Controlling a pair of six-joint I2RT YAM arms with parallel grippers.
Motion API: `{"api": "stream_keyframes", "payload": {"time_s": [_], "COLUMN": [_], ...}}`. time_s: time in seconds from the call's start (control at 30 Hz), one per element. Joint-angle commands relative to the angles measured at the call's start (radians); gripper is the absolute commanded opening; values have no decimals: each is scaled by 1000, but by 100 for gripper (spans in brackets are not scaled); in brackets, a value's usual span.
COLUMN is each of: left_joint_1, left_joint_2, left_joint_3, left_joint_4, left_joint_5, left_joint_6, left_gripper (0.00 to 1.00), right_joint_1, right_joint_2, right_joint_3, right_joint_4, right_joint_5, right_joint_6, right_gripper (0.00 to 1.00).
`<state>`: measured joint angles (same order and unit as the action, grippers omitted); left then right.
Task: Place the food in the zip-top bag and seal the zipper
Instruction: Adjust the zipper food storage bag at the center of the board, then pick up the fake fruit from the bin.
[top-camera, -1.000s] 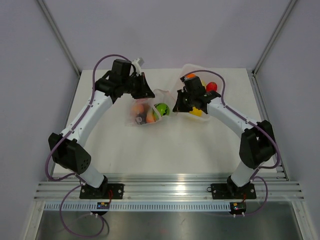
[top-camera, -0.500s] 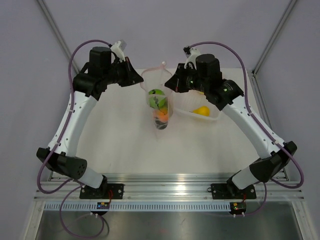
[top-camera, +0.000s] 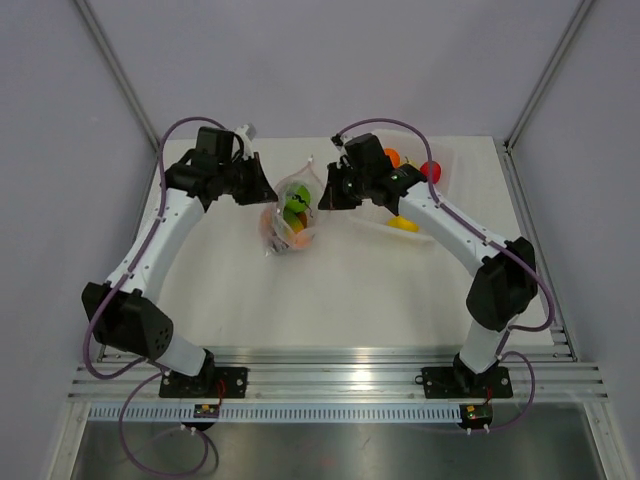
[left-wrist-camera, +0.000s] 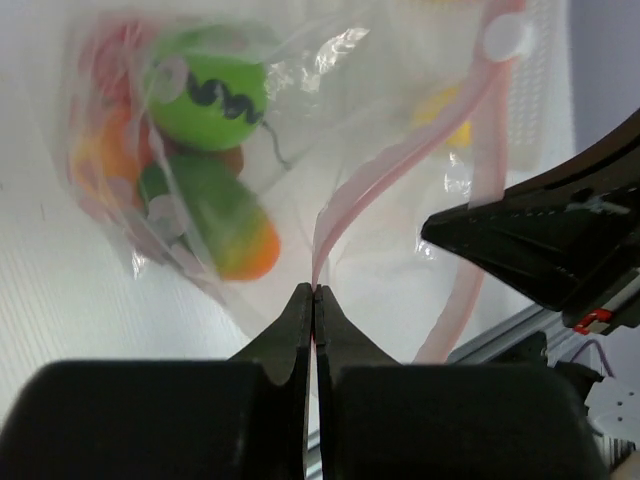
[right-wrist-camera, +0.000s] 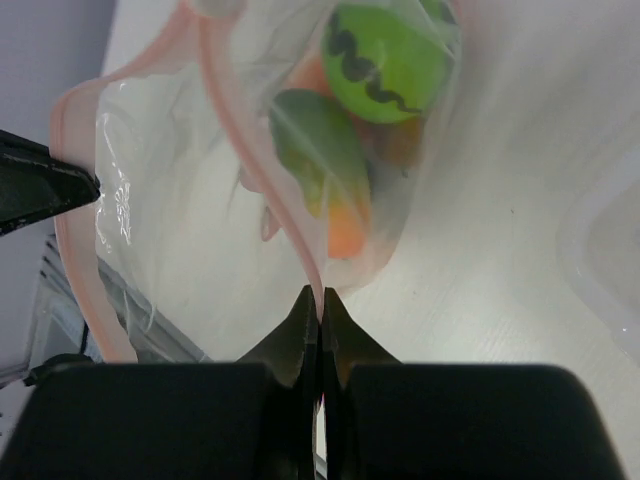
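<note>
Clear crinkled plastic is the centre of the action, but the white table is taken first, since everything is staged on it. Toward its far right corner the translucent tray is seen, with a yellow fruit, a red fruit and an orange fruit lying in it, so loading is judged unfinished. Near the middle of the far edge the zip-top bag is gripped from both sides, apparently so that its contents are kept pooled low. The left gripper is closed tight on one side of the open zipper, and the right gripper is clamped on the other. Between them the pink strip is bowed apart, unsealed. A green fruit is pressed against the film inside.
</note>
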<state>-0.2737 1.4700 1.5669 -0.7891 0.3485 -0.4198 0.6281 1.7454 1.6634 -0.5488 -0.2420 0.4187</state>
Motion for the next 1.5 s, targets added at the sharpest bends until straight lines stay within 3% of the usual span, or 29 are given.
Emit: {"api": "stream_keyframes", "payload": {"time_s": [0.0, 0.17, 0.23, 0.27, 0.3, 0.37, 0.43, 0.63, 0.73, 0.9, 1.13, 1.47], "left_joint_1": [4, 4, 4, 4, 4, 2, 2, -5, -10, -12, -15, -22], "left_joint_2": [24, 7, 18, 23, 26, 42, 47, 78, 92, 99, 85, 73], "left_joint_3": [-34, 48, 59, 58, 55, 42, 35, 56, 67, 71, 65, 15], "left_joint_4": [34, 24, 34, 42, 50, 74, 102, 134, 143, 146, 142, 165], "left_joint_5": [10, -3, 12, 38, 52, 88, 102, 110, 115, 124, 133, 147], "left_joint_6": [19, 27, 18, 12, -5, -22, -43, -83, -91, -94, -89, -96], "left_gripper": [0, 0, 0, 0, 0, 0, 0, 0, 0, 0, 0, 0], "right_joint_1": [9, 8, 8, 9, 7, 7, -5, -126, -243, -346, -367, -387], "right_joint_2": [-15, -61, -66, -67, -73, -110, -182, -352, -379, -276, -57, 80], "right_joint_3": [3, -14, -27, -30, -36, -57, -91, -186, -227, -248, -203, -221], "right_joint_4": [-25, -25, -28, -33, -37, -45, -36, -23, -45, -71, -71, -36], "right_joint_5": [53, 102, 113, 141, 159, 235, 291, 326, 319, 328, 374, 356], "right_joint_6": [-12, -35, -40, -43, -53, -54, -60, -67, -80, -118, -116, -126], "right_gripper": [0, 0, 6, 22, 48, 66, 76, 78, 82, 91, 93, 100]}}
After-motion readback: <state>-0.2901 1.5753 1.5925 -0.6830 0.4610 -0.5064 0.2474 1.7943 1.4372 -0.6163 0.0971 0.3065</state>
